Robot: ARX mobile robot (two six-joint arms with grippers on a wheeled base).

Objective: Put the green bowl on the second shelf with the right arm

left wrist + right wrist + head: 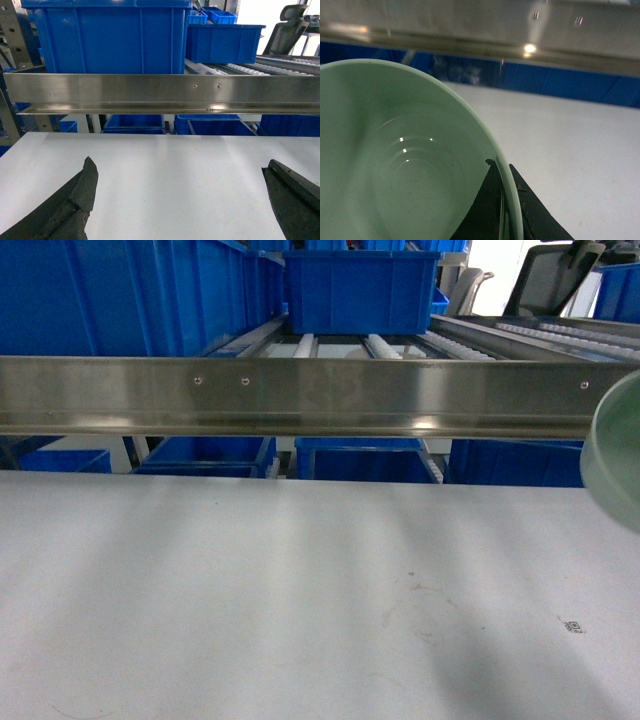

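While the head view shows only a sliver of it, one green bowl (615, 445) hangs at the far right edge of that view, lifted off the white counter (300, 590) and with its top at the level of the steel front rail (300, 395) of the second shelf (400, 345). In the right wrist view the green bowl (405, 160) fills the left half, its open inside tilted toward the camera, and the right gripper (502, 205) pinches its rim: one black jaw lies inside the wall and one outside, closed narrowly on it. One steel rail crosses that view above the bowl, apart from it.

Two black fingers (70, 205) of the left gripper (180, 200) show in the left wrist view, set wide apart with nothing between them, hovering over bare counter.

On the shelf's rollers stands one blue bin (360, 290) near the middle, with a larger blue bin (130, 295) to its left; roller lanes lie open in front of and to the right of the middle bin. At least three more blue bins (360, 460) sit on the tier below the rail. One small dark mark (572, 626) lies on the counter at the lower right.
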